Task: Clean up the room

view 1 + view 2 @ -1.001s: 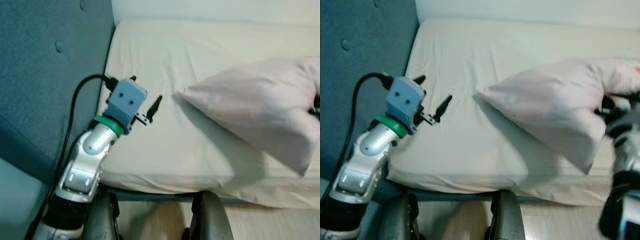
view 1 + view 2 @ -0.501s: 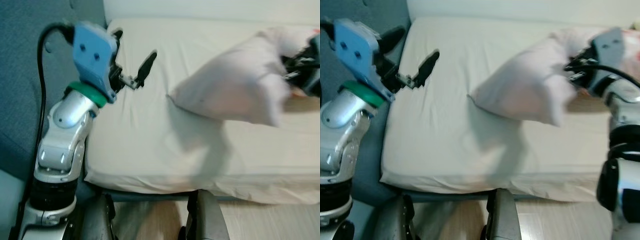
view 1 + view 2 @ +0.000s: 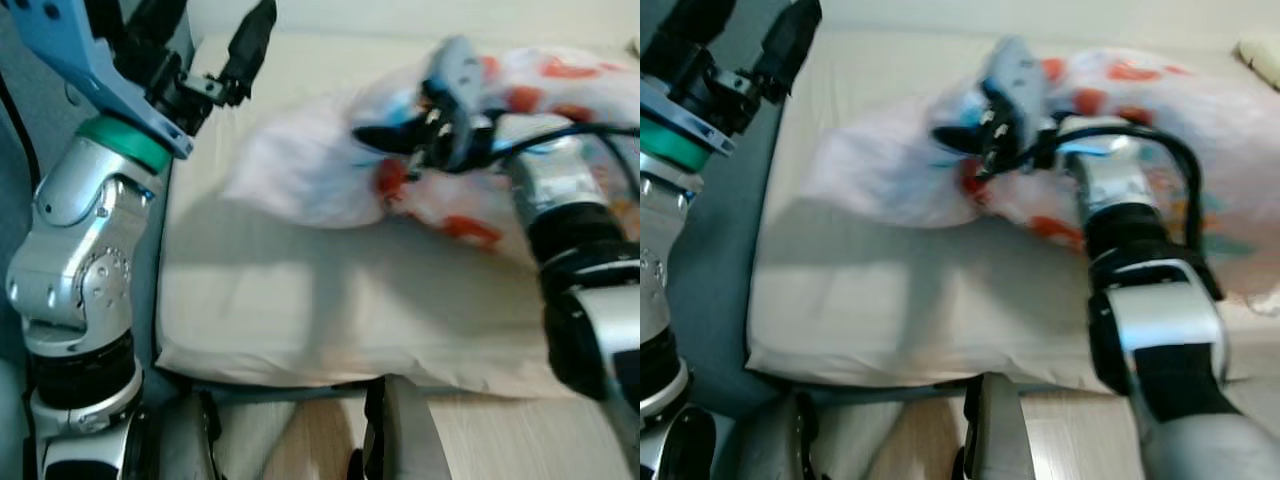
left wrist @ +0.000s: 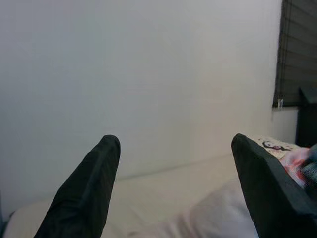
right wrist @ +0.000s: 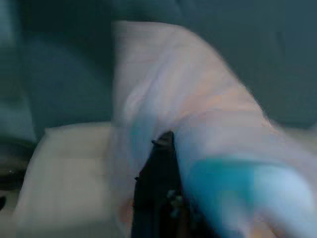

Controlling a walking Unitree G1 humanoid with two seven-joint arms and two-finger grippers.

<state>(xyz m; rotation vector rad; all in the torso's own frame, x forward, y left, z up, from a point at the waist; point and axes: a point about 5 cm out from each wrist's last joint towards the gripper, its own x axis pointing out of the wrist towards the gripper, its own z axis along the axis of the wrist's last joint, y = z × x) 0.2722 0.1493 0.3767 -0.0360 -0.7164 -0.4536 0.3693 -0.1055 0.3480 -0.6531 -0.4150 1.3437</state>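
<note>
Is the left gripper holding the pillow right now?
No, the left gripper is open and empty; the right gripper holds the pillow.

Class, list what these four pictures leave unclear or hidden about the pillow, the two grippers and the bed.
- Pillow: its print is blurred in the eye views, and the right arm covers its middle.
- Right gripper: its fingers are buried in pillow fabric; the right wrist view is smeared.
- Left gripper: open fingers, but their bases are cut off by the frame edge.
- Bed: its far right side is hidden under the pillow and arm.

Home bedroom, cream-sheeted bed [image 3: 300, 300], teal padded headboard [image 3: 720, 260], patterned pillow [image 3: 300, 170]
</note>
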